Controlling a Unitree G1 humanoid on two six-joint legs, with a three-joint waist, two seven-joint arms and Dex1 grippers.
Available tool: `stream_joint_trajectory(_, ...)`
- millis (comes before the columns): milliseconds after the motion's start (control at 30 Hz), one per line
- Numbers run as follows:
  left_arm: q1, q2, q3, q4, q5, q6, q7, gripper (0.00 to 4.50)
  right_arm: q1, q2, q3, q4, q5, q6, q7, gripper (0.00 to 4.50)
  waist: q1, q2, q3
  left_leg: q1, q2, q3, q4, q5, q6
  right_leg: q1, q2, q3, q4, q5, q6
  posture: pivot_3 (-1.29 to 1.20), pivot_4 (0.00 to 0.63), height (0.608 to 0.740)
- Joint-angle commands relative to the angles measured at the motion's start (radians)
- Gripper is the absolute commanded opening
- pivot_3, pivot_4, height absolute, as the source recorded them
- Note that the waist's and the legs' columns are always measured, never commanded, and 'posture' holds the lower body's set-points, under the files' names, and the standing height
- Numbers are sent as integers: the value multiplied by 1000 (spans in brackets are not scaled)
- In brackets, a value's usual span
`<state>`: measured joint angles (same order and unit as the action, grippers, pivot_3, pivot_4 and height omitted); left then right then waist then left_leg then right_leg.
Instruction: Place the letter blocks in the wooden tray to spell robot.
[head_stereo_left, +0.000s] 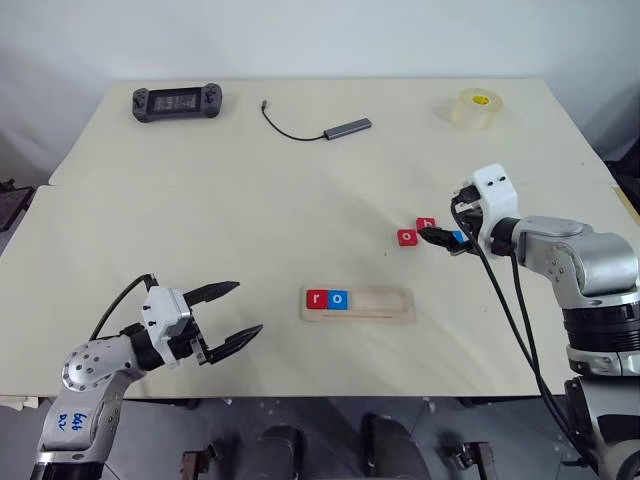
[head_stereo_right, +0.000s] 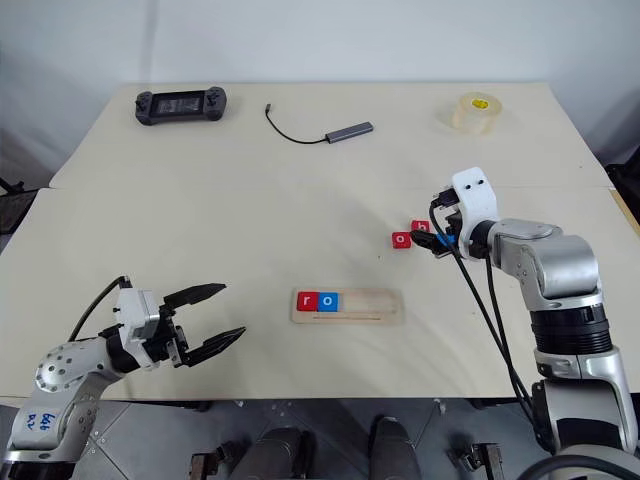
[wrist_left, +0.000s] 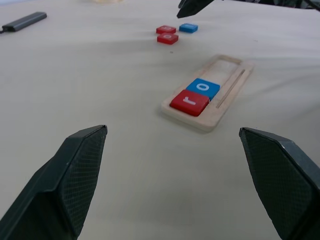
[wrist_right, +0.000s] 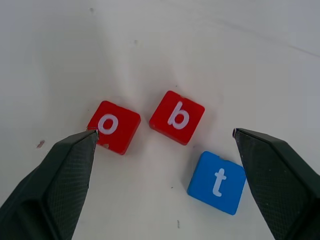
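Right wrist view: right gripper (wrist_right: 162, 192) wide open, empty, hovering over three loose blocks on the worktop (head_stereo_left: 250, 180) — red "o" (wrist_right: 114, 126), red "b" (wrist_right: 177, 117), blue "t" (wrist_right: 217, 182). Two more, red "r" (head_stereo_left: 317, 298) and blue "o" (head_stereo_left: 339, 298), seated at left end of wooden tray (head_stereo_left: 385, 305), near centre. Step judged: fetching "b"; next needs closing on it alone. Left gripper (head_stereo_left: 233, 313) open, empty, near left.

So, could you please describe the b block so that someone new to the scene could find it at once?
Start at the wooden tray near the table's front edge, then look beyond it and to the right, where three loose blocks lie under the right claw. The b block is the red one between the red o and the blue t.
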<state>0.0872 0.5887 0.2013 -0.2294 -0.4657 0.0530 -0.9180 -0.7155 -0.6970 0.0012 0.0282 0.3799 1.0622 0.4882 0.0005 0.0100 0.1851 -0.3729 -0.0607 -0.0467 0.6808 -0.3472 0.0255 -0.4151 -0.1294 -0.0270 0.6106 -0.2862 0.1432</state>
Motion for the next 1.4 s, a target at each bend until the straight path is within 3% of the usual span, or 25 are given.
stream_joint_trajectory(33,-3,-3,9,-29,2,-21,9,4486,3,1,-13,-41,-15,5,-7,4500,-2,0,0,0,0,0,0,0,0,0,0,0,0,0,0,0,150,740)
stream_joint_trajectory(233,-27,-3,-7,-10,10,-26,10,4486,-33,62,-34,4,-34,14,-51,4500,-3,0,0,0,0,0,0,0,0,0,1,0,0,0,0,0,150,740)
stream_joint_trajectory(667,-26,-19,-28,-45,18,-20,31,4486,-241,217,-26,467,-163,-120,-167,4500,-9,0,0,1,0,2,0,0,0,-1,2,1,2,0,0,0,150,740)
stream_joint_trajectory(767,-8,-21,-23,-54,19,-25,39,4500,-252,242,-14,495,-177,-129,-164,3875,-11,0,0,1,1,2,0,0,0,-1,2,1,2,0,0,0,150,740)
stream_joint_trajectory(1000,-7,-19,-22,-56,21,-27,49,4500,-267,245,-23,499,-203,-145,-162,1586,-22,0,0,1,1,2,0,0,0,-1,2,1,2,0,0,0,150,740)
stream_joint_trajectory(1167,-43,-25,-48,-30,23,-36,30,4500,-269,205,-59,359,-169,-163,-118,1466,-25,1,0,1,1,2,0,0,0,-1,2,1,3,0,0,0,150,740)
stream_joint_trajectory(1400,-122,-31,-93,41,8,-62,-51,4500,-73,114,-138,-104,-93,180,-119,1466,-12,1,0,-1,1,1,-1,0,0,-3,2,0,2,0,0,0,150,740)
